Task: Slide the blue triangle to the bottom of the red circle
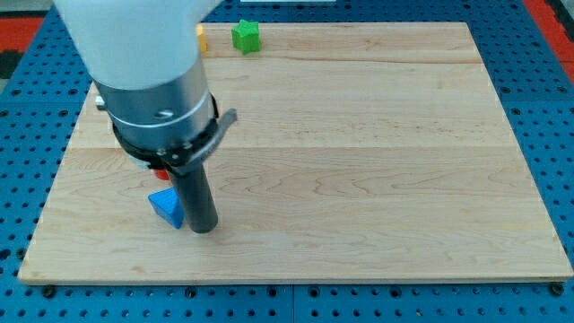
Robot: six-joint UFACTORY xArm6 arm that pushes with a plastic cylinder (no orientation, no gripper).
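Note:
The blue triangle lies on the wooden board at the view's lower left. My tip rests on the board right beside it, touching or nearly touching its right side. The red circle shows only as a small red sliver just above the blue triangle; the arm's body hides most of it.
A green block sits at the board's top edge, left of centre. A yellow block shows partly beside it, half hidden by the arm. The wooden board lies on a blue pegboard; its bottom edge is close below the tip.

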